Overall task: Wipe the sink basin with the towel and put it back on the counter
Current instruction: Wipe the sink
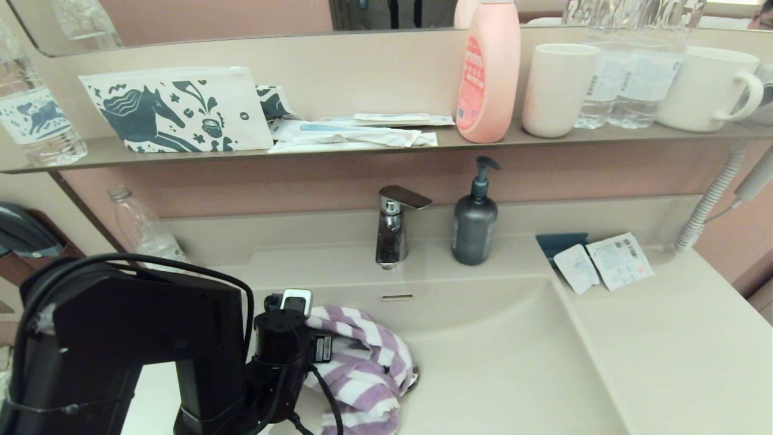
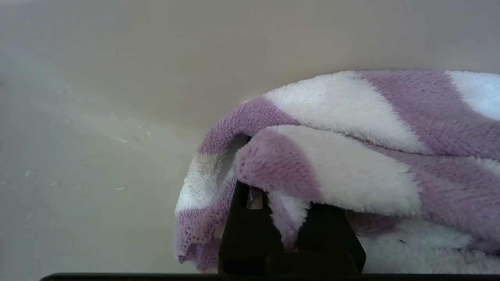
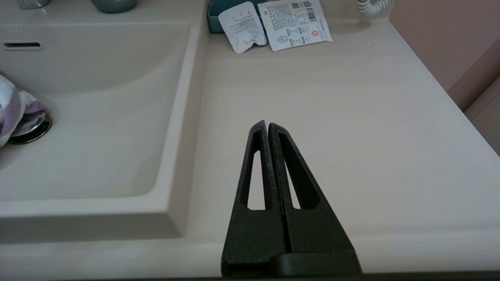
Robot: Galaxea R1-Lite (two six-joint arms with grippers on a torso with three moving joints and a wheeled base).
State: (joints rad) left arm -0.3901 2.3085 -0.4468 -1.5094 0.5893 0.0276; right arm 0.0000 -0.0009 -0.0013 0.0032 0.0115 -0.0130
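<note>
The lilac-and-white striped towel [image 1: 362, 368] lies bunched low in the sink basin [image 1: 501, 368], covering most of the chrome drain plug [image 3: 33, 130]. My left gripper [image 2: 289, 222] is down in the bowl, shut on a fold of the towel [image 2: 351, 156], whose folds drape over and hide the fingertips. In the head view the left arm's black wrist [image 1: 281, 356] blocks the gripper itself. My right gripper [image 3: 267, 125] hangs shut and empty above the counter [image 3: 351, 128] to the right of the bowl. It does not show in the head view.
A chrome faucet [image 1: 392, 226] and grey soap pump [image 1: 475, 220] stand behind the bowl. Two white sachets [image 1: 604, 263] and a blue tray lie at the counter's back right. The wall shelf [image 1: 386, 148] holds a horse-print pouch, pink bottle, cups and water bottles.
</note>
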